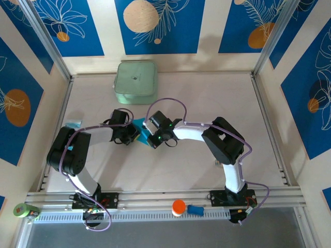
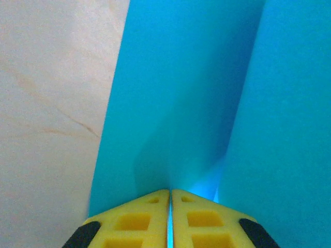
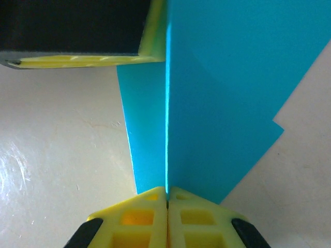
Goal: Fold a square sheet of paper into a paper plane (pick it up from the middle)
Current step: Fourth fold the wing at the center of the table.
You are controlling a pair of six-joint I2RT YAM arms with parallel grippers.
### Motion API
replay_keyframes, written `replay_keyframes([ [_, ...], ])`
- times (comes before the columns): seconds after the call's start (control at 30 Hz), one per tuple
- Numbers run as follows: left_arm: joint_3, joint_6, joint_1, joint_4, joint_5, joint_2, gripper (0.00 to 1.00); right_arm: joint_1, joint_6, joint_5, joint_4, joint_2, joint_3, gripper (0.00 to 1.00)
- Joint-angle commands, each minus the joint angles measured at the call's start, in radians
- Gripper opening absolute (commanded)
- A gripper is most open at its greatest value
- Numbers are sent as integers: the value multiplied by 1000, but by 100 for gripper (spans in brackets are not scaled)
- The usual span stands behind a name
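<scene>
Reaching inward from the near edge of the table (image 1: 207,103), the 2 arms bent with elbows out and met near its middle. The left gripper (image 2: 170,194) had its yellow fingers pressed tight on the creased cyan sheet of paper (image 2: 181,103). The right gripper (image 3: 167,192) pinched the same sheet's upright fold from the opposite side. A pale green box (image 1: 135,81) sat at the far edge.

Pale desk (image 1: 217,103): pale green box (image 1: 135,81) sits at far edge; small item (image 1: 74,124), possibly a packet, lies near left edge.

Smooth matt paper (image 3: 217,103); pale table (image 3: 57,155) slightly glossy, faintly scratched
</scene>
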Motion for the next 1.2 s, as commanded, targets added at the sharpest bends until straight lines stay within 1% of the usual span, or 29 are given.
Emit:
replay_keyframes([
  [0.0, 15, 22, -7, -35, 10, 17, 11, -13, 7, -72, -23, 18, 32, 7],
  [0.33, 17, 28, -7, -42, 10, 16, 11, -57, 52, -193, -32, 43, 39, 5],
  [0.73, 20, 46, -7, -71, -9, -42, 13, -85, 94, -257, -42, 69, 34, 6],
  [0.97, -27, 47, -7, 14, 10, -104, 16, -110, 139, -311, -24, 84, 10, 5],
  [1.07, -59, 44, -7, 85, 36, -118, 18, -123, 158, -340, -10, 92, 2, 5],
  [1.17, -96, 40, -7, 183, 77, -122, 22, -132, 171, -358, 0, 94, -5, 5],
])
